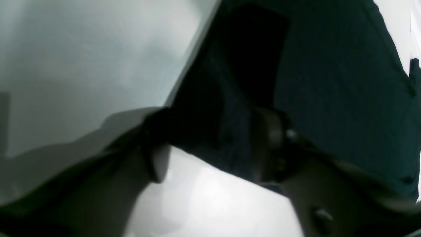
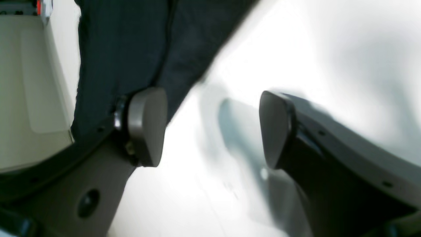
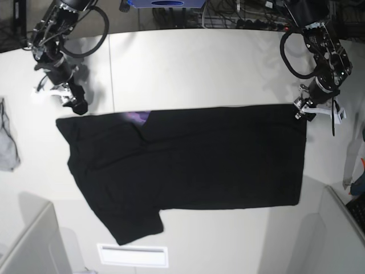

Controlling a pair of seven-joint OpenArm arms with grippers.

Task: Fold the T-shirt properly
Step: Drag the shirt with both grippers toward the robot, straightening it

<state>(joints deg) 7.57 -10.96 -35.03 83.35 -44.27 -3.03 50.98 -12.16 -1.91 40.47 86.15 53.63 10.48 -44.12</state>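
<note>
The black T-shirt [image 3: 199,160] lies folded in half lengthwise on the white table [image 3: 199,63], plain side up. A bit of purple print [image 3: 140,117] peeks out at its top edge. My left gripper [image 3: 300,111] is at the shirt's top right corner. In the left wrist view it [image 1: 210,148] is open, with black shirt fabric [image 1: 329,82] lying between its jaws. My right gripper [image 3: 77,105] is at the shirt's top left corner. In the right wrist view it [image 2: 212,128] is open and empty, one finger [image 2: 146,126] over the shirt's edge [image 2: 125,49] and bare table between the jaws.
A small grey cloth [image 3: 7,137] lies at the table's left edge. A white strip [image 3: 132,255] lies near the front edge below the shirt. Grey panels stand at the front left [image 3: 28,245] and front right [image 3: 336,228] corners.
</note>
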